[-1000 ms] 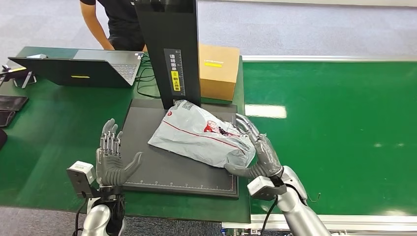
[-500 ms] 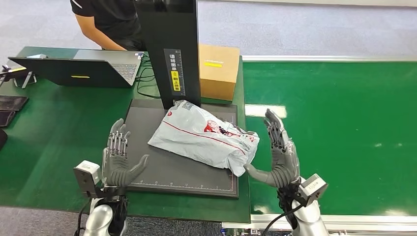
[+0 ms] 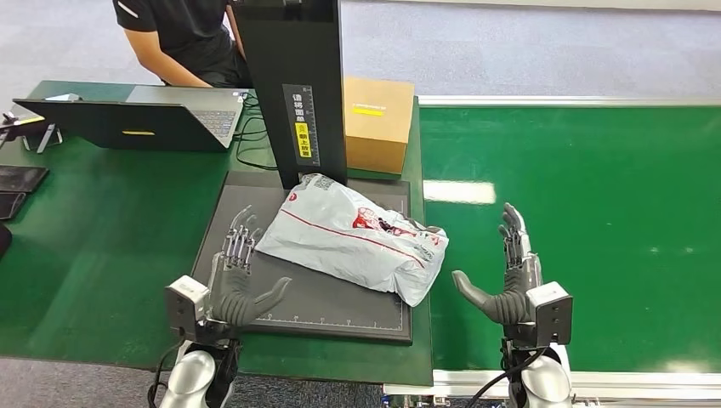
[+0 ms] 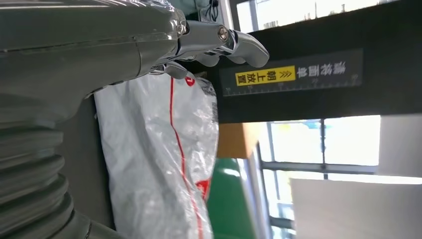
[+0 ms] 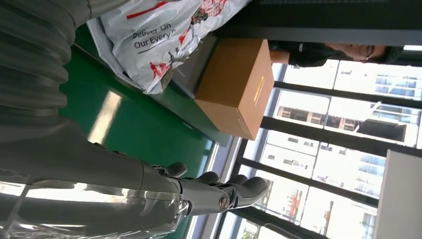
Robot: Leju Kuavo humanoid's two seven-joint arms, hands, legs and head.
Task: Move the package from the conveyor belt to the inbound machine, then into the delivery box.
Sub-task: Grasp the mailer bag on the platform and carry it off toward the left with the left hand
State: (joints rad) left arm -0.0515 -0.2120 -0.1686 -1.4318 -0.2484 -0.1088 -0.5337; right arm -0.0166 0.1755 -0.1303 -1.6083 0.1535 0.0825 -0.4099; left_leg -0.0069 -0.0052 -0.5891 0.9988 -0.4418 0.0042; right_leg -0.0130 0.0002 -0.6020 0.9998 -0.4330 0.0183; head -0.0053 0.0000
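Package [image 3: 353, 238] is lying on your inbound machine's plate [image 3: 255, 212] — both hands spread, holding nothing: left hand [image 3: 236, 280] at eight o'clock, right hand [image 3: 508, 280] at four. Scanning step; regrasping comes next, I'd judge.

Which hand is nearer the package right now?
Left. The left hand hovers over the scanner platform beside the package, fingers close to its edge; the right hand is open above the conveyor belt, apart from it.
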